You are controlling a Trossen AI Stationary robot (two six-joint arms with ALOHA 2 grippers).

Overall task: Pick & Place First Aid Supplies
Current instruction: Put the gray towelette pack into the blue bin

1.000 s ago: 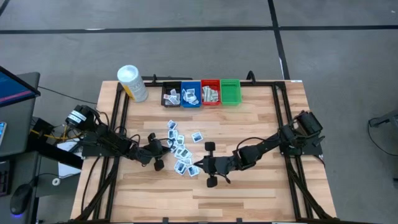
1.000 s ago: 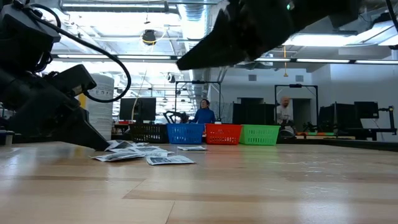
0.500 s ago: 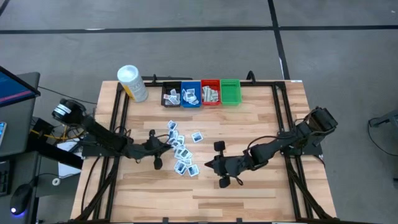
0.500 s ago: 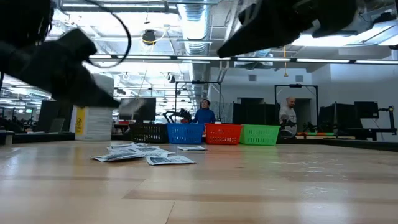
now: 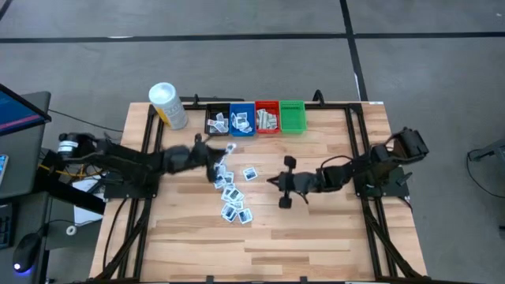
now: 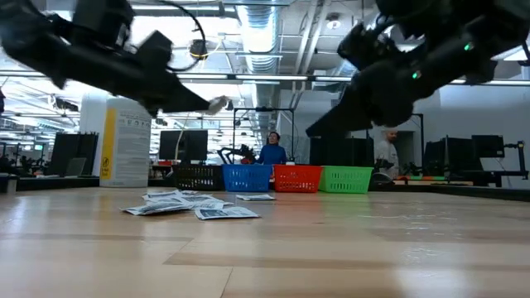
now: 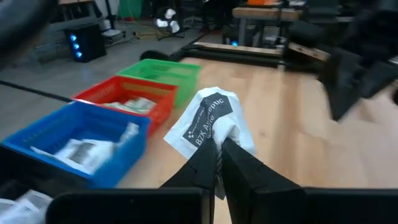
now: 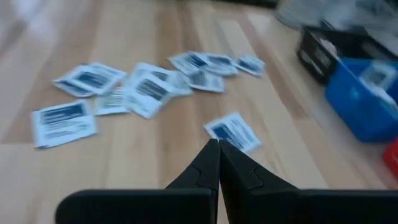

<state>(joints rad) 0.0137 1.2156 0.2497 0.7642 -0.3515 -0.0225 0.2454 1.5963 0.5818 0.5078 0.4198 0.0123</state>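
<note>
Four small plastic bins stand side by side at the desk's (image 5: 331, 229) far edge: black (image 5: 217, 121), blue (image 5: 241, 120), red (image 5: 267, 118), green (image 5: 292, 116). All four have slotted, basket-like walls. The black, blue and red ones hold packets; the green one shows none. Beside the black bin stands one white-grey cylinder (image 5: 167, 106) with a yellow stripe and a white cap.

The desk is pale wood planks with a dark metal frame along its edges.

About a dozen flat rectangular packets (image 5: 231, 195) lie scattered near the desk's middle, white with blue or dark print, some overlapping; an exact count cannot be made. They lie at mixed angles, with no common long axis. One (image 5: 251, 174) lies a little apart, toward the right arm.

The left pincer (image 7: 219, 167) is raised above the desk, just in front of the black and blue bins, its fingers pressed on one white packet (image 7: 208, 121). The packet is soft and creased, printed in dark letters, and sticks up and forward from the fingertips, long axis pointing away from the pincer toward the bins.

The right pincer (image 8: 217, 163) is pressed together on nothing, raised over the desk to the right of the scatter, pointing at it.
</note>
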